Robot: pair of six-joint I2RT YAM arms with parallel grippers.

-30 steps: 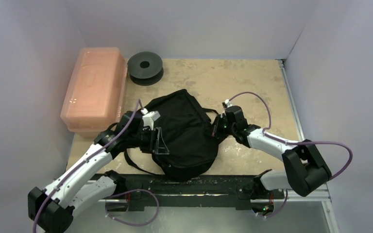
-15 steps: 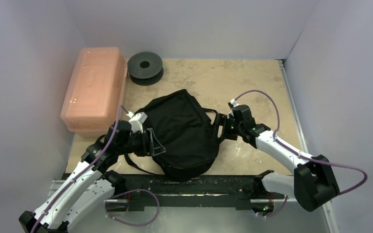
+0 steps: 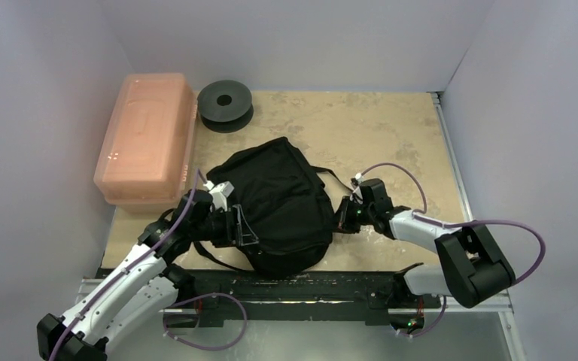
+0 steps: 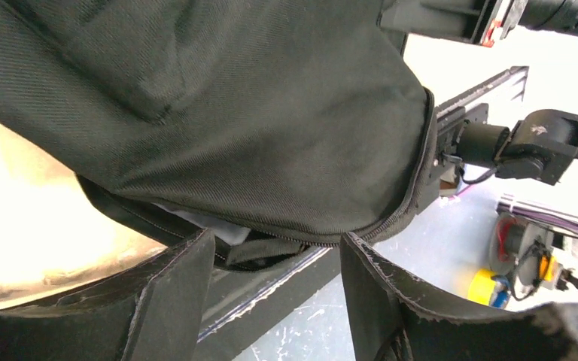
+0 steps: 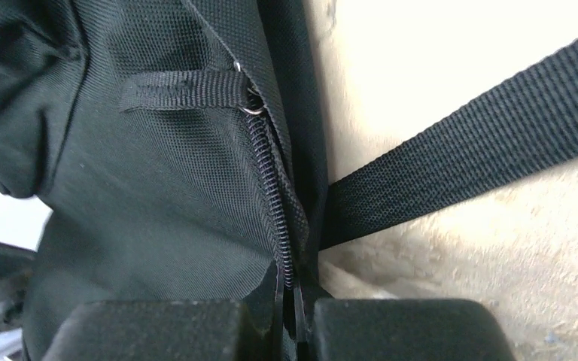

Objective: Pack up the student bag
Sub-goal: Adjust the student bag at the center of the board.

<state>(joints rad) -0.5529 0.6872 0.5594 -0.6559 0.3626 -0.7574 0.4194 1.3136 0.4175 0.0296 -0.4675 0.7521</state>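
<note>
The backpack (image 3: 282, 203) is lying mid-frame on the table (image 3: 376, 128). The box (image 3: 147, 135) is sitting upper left, the spool (image 3: 225, 101) just right of it. The left gripper (image 3: 242, 228) and right gripper (image 3: 341, 214) are flanking the backpack.

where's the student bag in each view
Top external: the student bag lies in the middle of the tan table.
Left wrist: it fills the upper picture, its zip edge just above the open left hand.
Right wrist: it fills the left half, its zip running down into the shut right hand.
Shared landmark: the tan table, lower left in the left wrist view, right side in the right wrist view.
</note>
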